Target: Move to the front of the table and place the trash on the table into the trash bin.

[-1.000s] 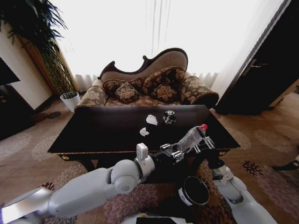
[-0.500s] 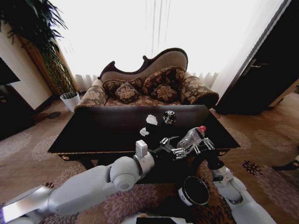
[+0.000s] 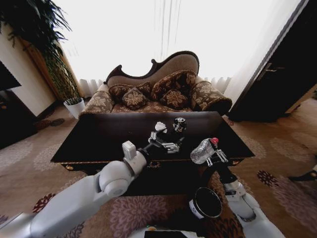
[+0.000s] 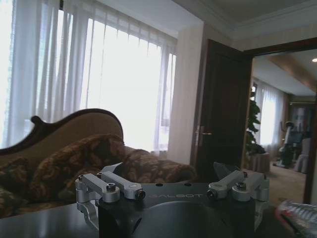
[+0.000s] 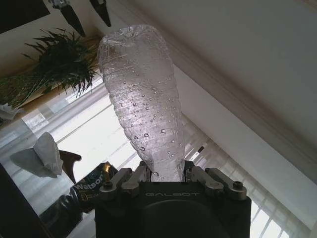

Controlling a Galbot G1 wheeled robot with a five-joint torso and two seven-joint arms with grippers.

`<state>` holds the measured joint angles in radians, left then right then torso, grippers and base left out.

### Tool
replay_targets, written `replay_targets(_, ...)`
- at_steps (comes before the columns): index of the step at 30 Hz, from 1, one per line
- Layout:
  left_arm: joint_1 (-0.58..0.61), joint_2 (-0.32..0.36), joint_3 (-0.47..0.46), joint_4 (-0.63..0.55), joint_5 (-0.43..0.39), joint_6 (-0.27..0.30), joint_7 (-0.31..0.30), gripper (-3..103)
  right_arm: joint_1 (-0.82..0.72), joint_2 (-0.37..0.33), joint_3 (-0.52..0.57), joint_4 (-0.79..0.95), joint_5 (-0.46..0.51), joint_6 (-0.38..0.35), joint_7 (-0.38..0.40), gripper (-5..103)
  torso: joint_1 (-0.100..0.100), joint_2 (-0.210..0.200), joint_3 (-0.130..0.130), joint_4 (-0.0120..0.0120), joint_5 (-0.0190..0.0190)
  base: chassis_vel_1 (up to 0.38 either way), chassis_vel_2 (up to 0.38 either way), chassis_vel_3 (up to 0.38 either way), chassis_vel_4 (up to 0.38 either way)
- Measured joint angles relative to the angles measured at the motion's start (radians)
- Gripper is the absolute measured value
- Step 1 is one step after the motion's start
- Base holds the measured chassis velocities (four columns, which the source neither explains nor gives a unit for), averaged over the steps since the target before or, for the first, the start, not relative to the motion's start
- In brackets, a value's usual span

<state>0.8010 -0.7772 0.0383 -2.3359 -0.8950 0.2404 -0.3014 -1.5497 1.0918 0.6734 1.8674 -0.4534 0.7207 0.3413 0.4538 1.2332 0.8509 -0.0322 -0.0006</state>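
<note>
The dark glossy table (image 3: 99,141) stands right in front of me. On it lie a crumpled white paper wad (image 3: 160,126) (image 5: 47,148) and a crushed black can (image 3: 179,124) (image 5: 81,193) with white lettering. My left gripper (image 3: 167,144) (image 4: 171,169) hangs open over the table, just short of the wad. At the table's front right, my right gripper (image 3: 212,154) (image 5: 161,174) is shut on a clear plastic bottle (image 3: 200,151) (image 5: 143,104) with a red cap. The black trash bin (image 3: 205,202) with its pale rim sits on the carpet below the right arm.
A carved sofa (image 3: 158,91) with patterned cushions stands behind the table. A white plant pot (image 3: 74,106) and a tall plant are at the back left. A dark door (image 3: 277,74) is on the right. Patterned carpet surrounds the table.
My left gripper drew away from the bottle and moved out over the table toward the paper wad. The right gripper tipped the bottle and sank slightly.
</note>
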Motion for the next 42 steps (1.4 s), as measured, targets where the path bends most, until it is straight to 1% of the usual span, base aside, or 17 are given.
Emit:
replay_targets(1, 0.032, 0.017, -0.043, 0.0, 0.009, -0.009, 0.002, 100, -0.008, 0.009, 0.0, 0.003, 0.028, -0.006, -0.006, 27, 0.0, 0.0, 0.0, -0.0001, -0.0002, 0.0, 0.0, 0.0, 0.0)
replay_targets(4, 0.062, 0.035, -0.087, 0.002, 0.02, -0.019, 0.002, 100, -0.021, 0.025, 0.003, 0.006, 0.059, -0.013, -0.011, 27, 0.0, 0.0, 0.0, 0.0, -0.0001, 0.0, 0.0, 0.0, 0.0)
replay_targets(5, 0.088, 0.044, -0.135, 0.01, 0.036, -0.029, 0.003, 100, -0.043, 0.058, 0.008, 0.017, 0.1, -0.023, -0.021, 27, 0.0, 0.0, 0.0, 0.0, 0.0001, 0.0, 0.0, 0.0, 0.0)
replay_targets(9, 0.133, 0.036, -0.222, 0.031, 0.044, -0.043, 0.002, 100, -0.089, 0.115, 0.015, 0.043, 0.163, -0.037, -0.038, 27, 0.0, 0.0, 0.0, -0.0008, 0.0004, 0.0, 0.0, 0.0, 0.0)
replay_targets(11, 0.202, 0.022, -0.328, 0.062, 0.082, -0.059, 0.018, 100, -0.134, 0.16, 0.031, 0.058, 0.201, -0.034, -0.056, 27, 0.0, 0.0, 0.0, -0.0003, 0.0, 0.0, 0.0, 0.0, 0.0)
replay_targets(12, 0.202, 0.022, -0.328, 0.062, 0.082, -0.059, 0.018, 100, -0.134, 0.16, 0.031, 0.058, 0.201, -0.034, -0.056, 27, 0.0, 0.0, 0.0, -0.0003, 0.0, 0.0, 0.0, 0.0, 0.0)
replay_targets(16, 0.308, 0.036, -0.455, 0.13, 0.152, -0.098, 0.109, 100, -0.204, 0.194, 0.065, 0.072, 0.286, -0.023, -0.072, 27, 0.0, 0.0, 0.0, -0.0003, 0.0002, 0.0, 0.0, 0.0, 0.0)
replay_targets(22, 0.373, 0.032, -0.534, 0.193, 0.215, -0.165, 0.175, 100, -0.265, 0.224, 0.093, 0.086, 0.366, -0.013, -0.082, 27, 0.0, 0.0, 0.0, -0.0004, 0.0001, 0.0, 0.0, 0.0, 0.0)
replay_targets(25, 0.426, -0.011, -0.614, 0.221, 0.245, -0.228, 0.224, 100, -0.295, 0.264, 0.08, 0.058, 0.39, 0.014, -0.078, 27, 0.0, 0.0, 0.0, -0.0004, 0.0002, 0.0, 0.0, 0.0, 0.0)
replay_targets(28, 0.448, -0.033, -0.642, 0.225, 0.247, -0.253, 0.232, 100, -0.297, 0.278, 0.071, 0.037, 0.404, 0.021, -0.075, 27, 0.0, 0.0, 0.0, -0.0003, 0.0001, 0.0, 0.0, 0.0, 0.0)
replay_targets(29, 0.479, -0.055, -0.675, 0.231, 0.247, -0.305, 0.245, 100, -0.303, 0.29, 0.055, 0.005, 0.431, 0.022, -0.074, 27, 0.0, 0.0, 0.0, -0.0003, 0.0002, 0.0, 0.0, 0.0, 0.0)
replay_targets(30, 0.491, -0.064, -0.689, 0.236, 0.247, -0.331, 0.251, 100, -0.302, 0.294, 0.045, -0.013, 0.439, 0.023, -0.073, 27, 0.0, 0.0, 0.0, -0.0004, 0.0004, 0.0, 0.0, 0.0, 0.0)
replay_targets(31, 0.491, -0.064, -0.689, 0.236, 0.247, -0.331, 0.251, 100, -0.302, 0.294, 0.045, -0.013, 0.439, 0.023, -0.073, 27, 0.0, 0.0, 0.0, -0.0004, 0.0004, 0.0, 0.0, 0.0, 0.0)
replay_targets(33, 0.525, -0.085, -0.731, 0.247, 0.251, -0.382, 0.265, 100, -0.292, 0.301, 0.032, -0.062, 0.442, 0.033, -0.073, 27, 0.0, 0.0, 0.0, -0.0004, 0.0004, 0.0, 0.0, 0.0, 0.0)
replay_targets(37, 0.569, -0.115, -0.79, 0.265, 0.248, -0.412, 0.281, 100, -0.265, 0.302, 0.008, -0.135, 0.453, 0.036, -0.073, 27, 0.0, 0.0, 0.0, -0.0003, 0.0003, 0.0, 0.0, 0.0, 0.0)
replay_targets(39, 0.593, -0.135, -0.827, 0.293, 0.25, -0.43, 0.3, 100, -0.224, 0.293, -0.016, -0.224, 0.462, 0.029, -0.074, 27, 0.0, 0.0, 0.0, -0.0003, 0.0003, 0.0, 0.0, 0.0, 0.0)
replay_targets(42, 0.601, -0.141, -0.838, 0.304, 0.243, -0.431, 0.306, 100, -0.195, 0.284, -0.035, -0.275, 0.468, 0.02, -0.074, 27, 0.0, 0.0, 0.0, -0.0002, 0.0003, 0.0, 0.0, 0.0, 0.0)
